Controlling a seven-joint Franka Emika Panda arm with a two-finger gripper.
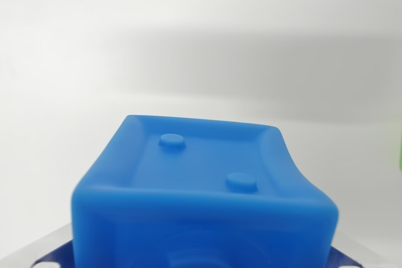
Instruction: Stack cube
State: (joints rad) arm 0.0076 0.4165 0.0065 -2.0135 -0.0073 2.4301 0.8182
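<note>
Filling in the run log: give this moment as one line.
view: wrist | object: blue cube close to camera, two raised studs on upper face | surface: white | green sliver at right edge | gripper: fingertips seen on both sides of cube, state unclear

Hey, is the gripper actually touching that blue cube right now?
Cannot tell. The wrist view shows the blue cube filling the bottom of the frame, but only the gripper fingertips are visible at its sides, so neither contact nor a gap shows.

Wrist view very near blue cube [201, 186]; faces white surface [188, 42]
</note>
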